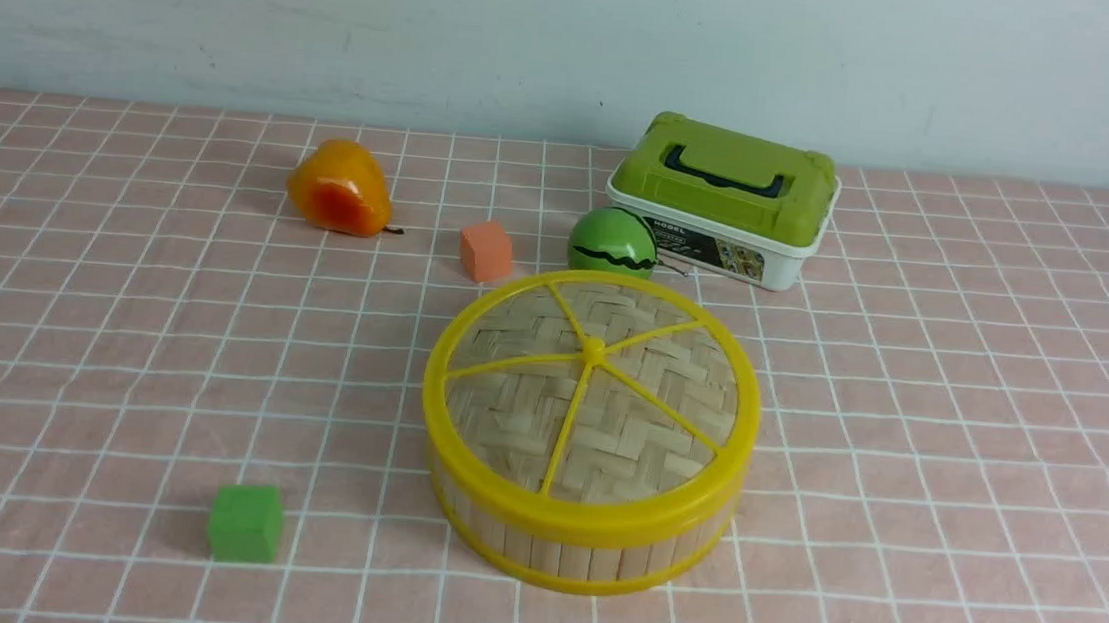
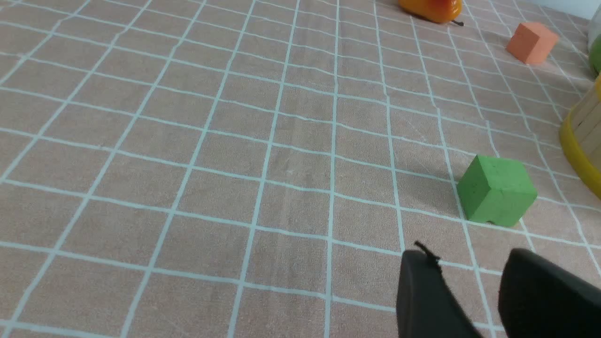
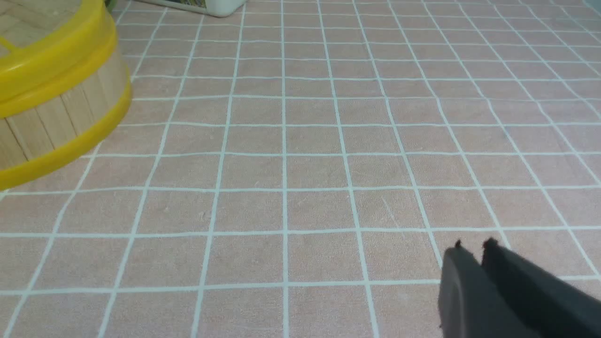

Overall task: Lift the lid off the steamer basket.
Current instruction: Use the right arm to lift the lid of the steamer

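Melon (image 1: pixel 612 241), seemingly touching steamer basket (image 1: pixel 577 552)

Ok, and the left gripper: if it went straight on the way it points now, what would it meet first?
Probably just bare tablecloth; the green block looks close to that line, though depth is unclear.

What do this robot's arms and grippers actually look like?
Only the gripper ends show. The left gripper has two black fingers, thick and smooth-looking, with a thin, ragged dark tip on one. The right gripper has slimmer-looking dark grey to black fingers with small pointed tips. I see no markings or cables on them; the arms themselves are out of view.
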### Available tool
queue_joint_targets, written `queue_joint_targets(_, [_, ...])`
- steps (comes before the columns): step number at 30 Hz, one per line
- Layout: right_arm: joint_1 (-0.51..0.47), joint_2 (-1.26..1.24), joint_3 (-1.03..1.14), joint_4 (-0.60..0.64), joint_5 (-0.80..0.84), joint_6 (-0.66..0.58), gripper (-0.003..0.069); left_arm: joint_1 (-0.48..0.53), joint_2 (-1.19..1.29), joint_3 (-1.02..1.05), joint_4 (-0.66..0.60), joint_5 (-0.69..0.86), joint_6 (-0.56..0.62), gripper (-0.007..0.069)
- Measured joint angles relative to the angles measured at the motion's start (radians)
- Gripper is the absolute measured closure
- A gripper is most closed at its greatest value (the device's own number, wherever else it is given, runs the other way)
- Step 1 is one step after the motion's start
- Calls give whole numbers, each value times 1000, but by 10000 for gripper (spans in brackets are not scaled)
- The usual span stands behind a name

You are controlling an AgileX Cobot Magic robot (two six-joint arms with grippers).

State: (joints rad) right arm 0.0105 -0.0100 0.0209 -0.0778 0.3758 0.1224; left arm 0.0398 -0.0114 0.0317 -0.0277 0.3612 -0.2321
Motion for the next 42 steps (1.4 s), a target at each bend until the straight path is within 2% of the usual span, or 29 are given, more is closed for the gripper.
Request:
queue_joint_targets(25, [0, 0, 0, 9, 0, 8, 594, 0, 0, 0, 0, 0, 0, 385])
queue_joint_targets(27, [0, 0, 0, 53, 0, 37, 592, 0, 0, 0, 0, 0, 0, 385])
queue_joint_targets(29, [0, 0, 0, 223, 0, 153, 587, 0, 0, 0, 0, 0, 0, 385])
queue_joint_targets(30, [0, 0, 0, 223, 0, 163, 587, 0, 0, 0, 0, 0, 0, 385])
queue_joint_targets(31, [0, 0, 0, 364, 0, 243, 583, 0, 0, 0, 0, 0, 0, 385])
queue_joint_targets(34, [0, 0, 4, 538, -13, 343, 579, 0, 0, 0, 0, 0, 0, 385])
queue_joint_targets(35, [0, 0, 5, 538, -15, 347, 579, 0, 0, 0, 0, 0, 0, 385])
queue_joint_targets(37, [0, 0, 5, 621, -53, 366, 578, 0, 0, 0, 0, 0, 0, 385])
queue_joint_targets(42, [0, 0, 5, 636, -108, 367, 576, 0, 0, 0, 0, 0, 0, 385])
